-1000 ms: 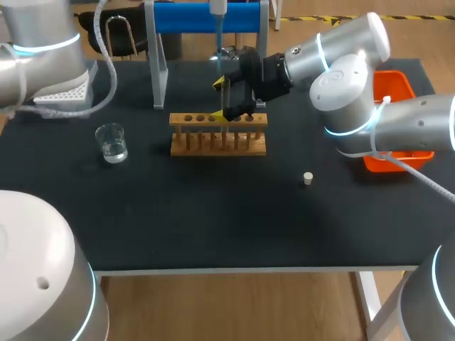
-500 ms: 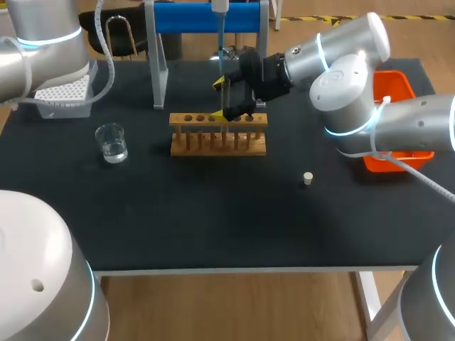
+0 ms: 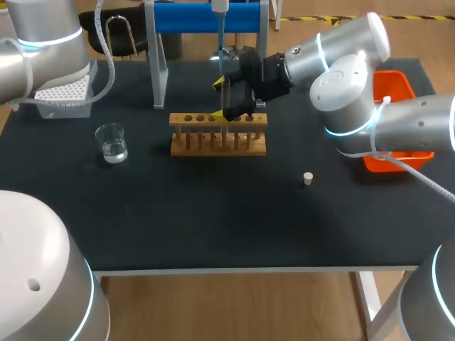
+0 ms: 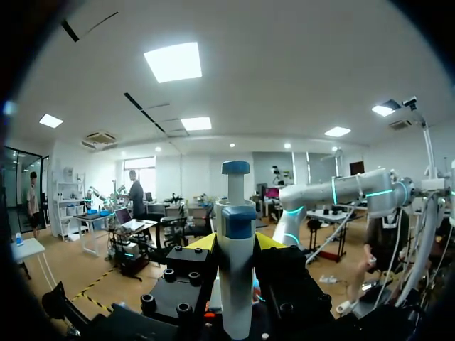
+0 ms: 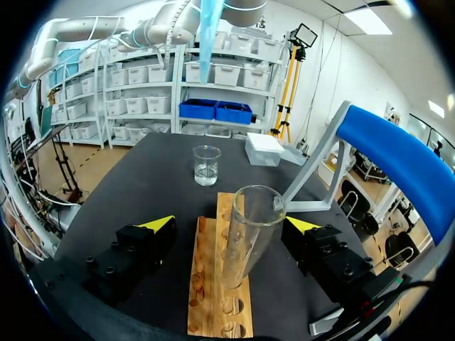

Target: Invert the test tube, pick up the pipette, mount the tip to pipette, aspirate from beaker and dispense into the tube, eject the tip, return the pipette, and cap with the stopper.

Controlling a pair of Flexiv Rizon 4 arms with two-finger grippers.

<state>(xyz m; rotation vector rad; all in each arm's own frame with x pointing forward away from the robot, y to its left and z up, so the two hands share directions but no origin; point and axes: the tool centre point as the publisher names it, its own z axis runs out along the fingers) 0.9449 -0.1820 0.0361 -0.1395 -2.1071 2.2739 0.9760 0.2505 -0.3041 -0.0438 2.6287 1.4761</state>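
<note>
One test tube [image 5: 249,234] stands mouth-up in the one wooden rack [image 5: 205,298], between the spread fingers of our right pincer [image 5: 231,224] — neither finger touches it. Our left pincer [image 4: 236,243] pinches the one pipette [image 4: 235,284], upright. One beaker [image 3: 111,142] and one stopper [image 3: 308,178] sit on the table [image 3: 213,213] — well apart.

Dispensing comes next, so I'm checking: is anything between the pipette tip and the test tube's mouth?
Nothing visible. The tip hangs above the open test tube. The right gripper stands open around it, not touching, and the stopper lies aside.
</note>
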